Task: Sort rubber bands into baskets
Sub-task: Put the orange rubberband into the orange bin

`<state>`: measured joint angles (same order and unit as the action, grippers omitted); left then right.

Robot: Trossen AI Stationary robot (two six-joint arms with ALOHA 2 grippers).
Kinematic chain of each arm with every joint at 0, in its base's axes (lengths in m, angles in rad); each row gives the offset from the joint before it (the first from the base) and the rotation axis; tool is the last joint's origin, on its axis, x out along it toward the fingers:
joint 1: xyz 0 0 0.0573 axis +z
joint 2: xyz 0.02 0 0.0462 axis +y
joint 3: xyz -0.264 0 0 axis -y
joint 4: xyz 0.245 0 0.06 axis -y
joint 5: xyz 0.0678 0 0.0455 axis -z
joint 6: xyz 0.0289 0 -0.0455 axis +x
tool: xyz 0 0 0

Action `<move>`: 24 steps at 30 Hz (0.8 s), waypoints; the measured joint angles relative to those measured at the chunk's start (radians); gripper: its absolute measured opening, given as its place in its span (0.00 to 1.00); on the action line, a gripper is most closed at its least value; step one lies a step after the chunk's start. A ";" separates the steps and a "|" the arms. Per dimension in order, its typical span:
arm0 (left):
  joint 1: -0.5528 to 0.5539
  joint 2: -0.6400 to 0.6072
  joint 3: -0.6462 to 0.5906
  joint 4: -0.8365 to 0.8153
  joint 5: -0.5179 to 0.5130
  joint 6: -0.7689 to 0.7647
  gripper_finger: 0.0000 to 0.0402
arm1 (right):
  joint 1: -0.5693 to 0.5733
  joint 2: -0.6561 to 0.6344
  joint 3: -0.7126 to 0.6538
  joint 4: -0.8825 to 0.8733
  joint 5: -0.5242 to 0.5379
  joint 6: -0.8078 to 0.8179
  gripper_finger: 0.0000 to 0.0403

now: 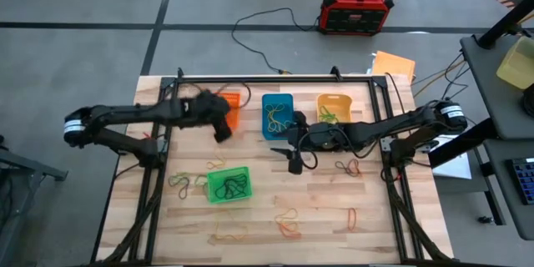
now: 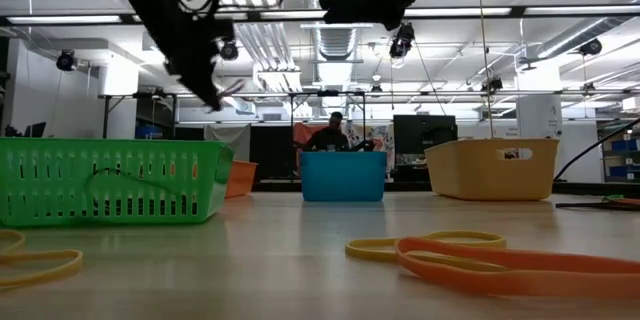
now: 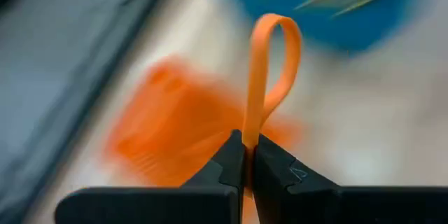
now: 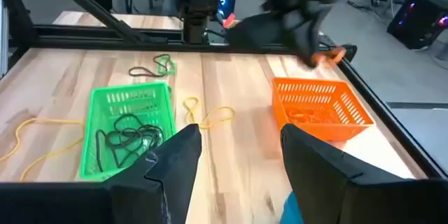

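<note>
The left end effector (image 1: 222,127) hangs just beside the orange basket (image 1: 231,108), on its desk-centre side, fingers clamped together on an orange band (image 3: 269,70) whose loop stands clear above the tips. In the high view it sits beside the basket, not yet squarely over it. The right end effector (image 1: 294,160) hovers off the blue basket (image 1: 277,115), on the side away from the desk's back edge, fingers spread apart and holding nothing.

Other baskets: yellow (image 1: 334,107) beyond the blue one from the orange basket; green (image 1: 228,183) nearer the desk's front edge than the orange basket. Loose bands remain on the desk around the green basket and further from the orange basket toward the front.

Risks, as judged:
- Release beside the orange basket would drop the band onto the desk or its rim.
- The thin band may cling to a finger on opening and be carried away.
- The two arms are near each other between the orange and blue baskets; a crossing move risks contact.
</note>
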<state>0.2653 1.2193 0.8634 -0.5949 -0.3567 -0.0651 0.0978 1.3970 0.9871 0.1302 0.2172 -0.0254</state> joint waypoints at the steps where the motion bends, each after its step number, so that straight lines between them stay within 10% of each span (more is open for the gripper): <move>1: 0.030 0.007 0.017 -0.053 -0.050 0.001 0.00 | 0.000 0.006 0.000 0.001 0.000 0.000 0.48; 13: 0.406 0.168 0.060 -0.076 0.284 0.215 0.00 | 0.000 0.038 0.000 -0.027 0.002 0.026 0.47; 24: 0.429 0.273 0.060 -0.067 0.298 0.255 0.00 | -0.003 0.038 0.000 -0.021 0.022 0.002 0.47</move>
<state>0.6941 1.4919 0.9234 -0.6615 -0.0585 0.1894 0.0950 1.4345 0.9871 0.1089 0.2394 -0.0238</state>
